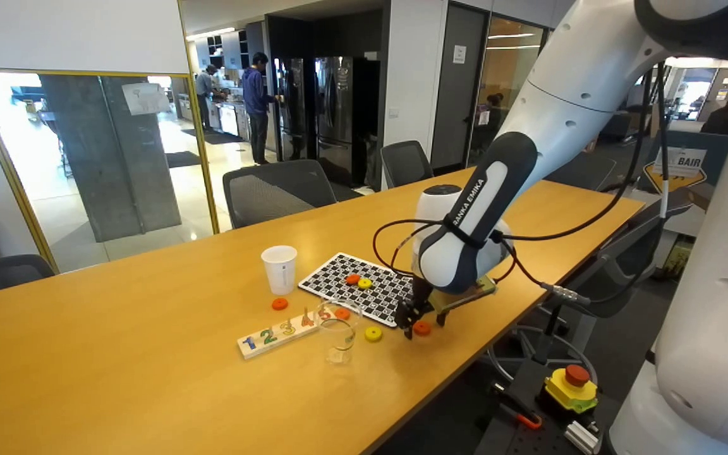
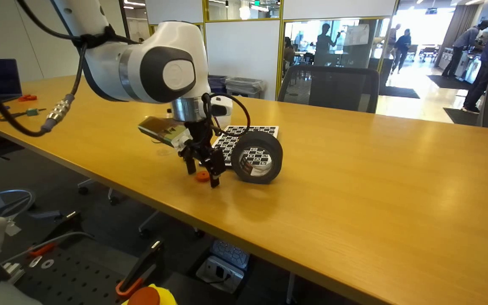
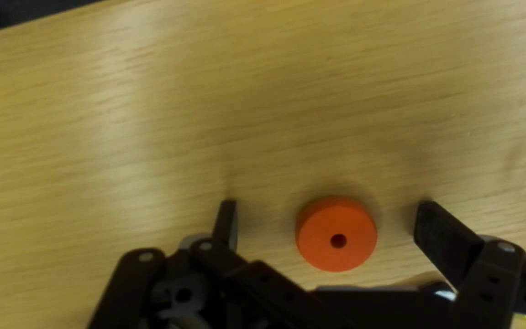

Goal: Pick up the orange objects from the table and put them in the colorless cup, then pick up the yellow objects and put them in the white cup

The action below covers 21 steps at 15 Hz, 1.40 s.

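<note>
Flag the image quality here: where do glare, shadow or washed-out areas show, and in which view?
Wrist view: a pale glare streak on the wooden table, soft shadow beside the orange disc. Both exterior views: bright background washed out to white. In an exterior view, a dull reflection below the tape roll; in an exterior view, the clear cup only faintly outlined.

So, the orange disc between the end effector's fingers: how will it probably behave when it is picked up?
The orange disc looks stiff, with a clean round outline, so it probably will not bend when squeezed. Lying flat on the table, it would likely slide rather than roll if nudged. Dropped on its round rim, it might roll away.
</note>
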Tool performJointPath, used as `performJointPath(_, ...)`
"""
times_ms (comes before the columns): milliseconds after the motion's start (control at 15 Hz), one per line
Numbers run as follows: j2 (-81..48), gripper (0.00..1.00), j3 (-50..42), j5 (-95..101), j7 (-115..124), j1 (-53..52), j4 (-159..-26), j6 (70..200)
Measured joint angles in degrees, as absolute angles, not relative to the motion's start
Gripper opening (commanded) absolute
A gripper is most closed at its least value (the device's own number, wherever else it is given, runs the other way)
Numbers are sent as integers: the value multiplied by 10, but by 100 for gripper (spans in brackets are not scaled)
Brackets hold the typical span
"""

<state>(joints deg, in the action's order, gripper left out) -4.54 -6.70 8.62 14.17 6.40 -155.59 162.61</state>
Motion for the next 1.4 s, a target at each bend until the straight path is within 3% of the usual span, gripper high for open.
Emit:
performJointPath(600, -45, 100, -60, -41, 60, 64, -1557, 1638)
performJointPath(1400, -42, 100, -60, -46, 53, 63, -1557, 1621)
